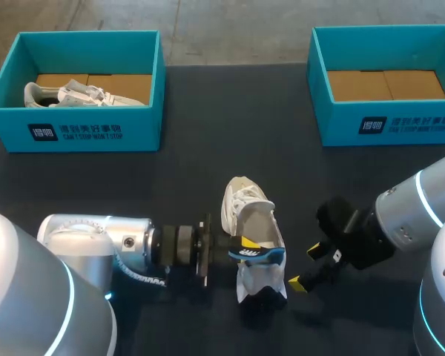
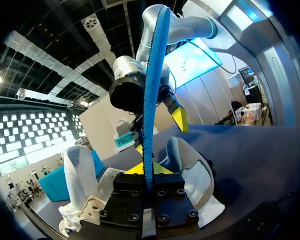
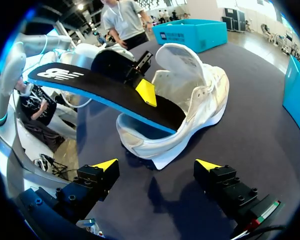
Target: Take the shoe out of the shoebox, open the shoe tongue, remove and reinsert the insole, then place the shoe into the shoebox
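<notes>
At the shoe's (image 1: 242, 202) opening, the insole (image 3: 102, 91) is gripped by the left hand (image 1: 245, 247); the right hand (image 3: 156, 165) is spread wide nearby.

Robot lab or demo hall: left arm (image 1: 96, 241), right arm (image 1: 411, 211) over black table (image 1: 230, 126); exposed ducts (image 2: 45, 47) under high ceiling.

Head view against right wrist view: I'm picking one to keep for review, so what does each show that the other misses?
Only the head view: a second shoe lying inside the left shoebox, and the right shoebox empty inside. Only the right wrist view: the insole showing its black top face, one end down inside the white shoe. Both: that shoe on the table, the left gripper shut on the insole, and the right gripper open beside them.
</notes>
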### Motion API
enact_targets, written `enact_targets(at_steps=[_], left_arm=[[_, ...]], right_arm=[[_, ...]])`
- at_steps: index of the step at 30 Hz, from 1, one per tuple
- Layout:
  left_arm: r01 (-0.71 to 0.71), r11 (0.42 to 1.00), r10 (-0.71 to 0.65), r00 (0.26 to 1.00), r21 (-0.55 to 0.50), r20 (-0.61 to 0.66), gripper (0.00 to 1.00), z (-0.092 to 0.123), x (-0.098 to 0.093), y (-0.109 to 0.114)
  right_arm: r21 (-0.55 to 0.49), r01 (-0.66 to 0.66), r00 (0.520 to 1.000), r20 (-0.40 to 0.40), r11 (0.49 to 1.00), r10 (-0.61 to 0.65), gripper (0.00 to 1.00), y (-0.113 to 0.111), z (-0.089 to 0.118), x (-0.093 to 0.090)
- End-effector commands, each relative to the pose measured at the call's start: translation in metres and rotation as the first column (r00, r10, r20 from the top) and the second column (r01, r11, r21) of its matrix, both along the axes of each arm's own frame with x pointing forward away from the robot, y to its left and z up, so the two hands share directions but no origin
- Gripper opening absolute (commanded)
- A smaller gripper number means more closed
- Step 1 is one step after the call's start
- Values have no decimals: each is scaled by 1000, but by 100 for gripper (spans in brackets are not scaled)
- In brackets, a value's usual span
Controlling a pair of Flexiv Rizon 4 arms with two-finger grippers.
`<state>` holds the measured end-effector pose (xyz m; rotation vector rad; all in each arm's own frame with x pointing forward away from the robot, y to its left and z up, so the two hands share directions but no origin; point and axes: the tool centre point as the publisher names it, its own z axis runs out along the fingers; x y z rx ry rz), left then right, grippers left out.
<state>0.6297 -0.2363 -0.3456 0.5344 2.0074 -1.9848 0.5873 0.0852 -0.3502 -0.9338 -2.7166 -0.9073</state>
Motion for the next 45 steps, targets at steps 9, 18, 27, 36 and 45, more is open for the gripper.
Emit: enact_targets(at_steps=[9, 18, 27, 36, 45], left_arm=[[7, 1000, -8, 1000, 8, 12, 0, 2, -4, -3], [4, 1000, -4, 1000, 12, 16, 15, 5, -8, -3], [-7, 1000, 6, 999, 20, 42, 25, 16, -16, -1], [-10, 1000, 8, 997, 29, 75, 30, 32, -23, 0], [-11, 994, 0, 995, 105, 103, 28, 42, -26, -7]], right_arm=[[-3, 2, 1000, 2, 1000, -2, 100, 2, -1, -1], [-3, 2, 1000, 2, 1000, -2, 100, 2, -1, -1], [-3, 2, 1000, 2, 1000, -2, 100, 2, -1, -1], [-3, 2, 1000, 2, 1000, -2, 100, 2, -1, -1], [-3, 2, 1000, 2, 1000, -2, 100, 2, -1, -1]])
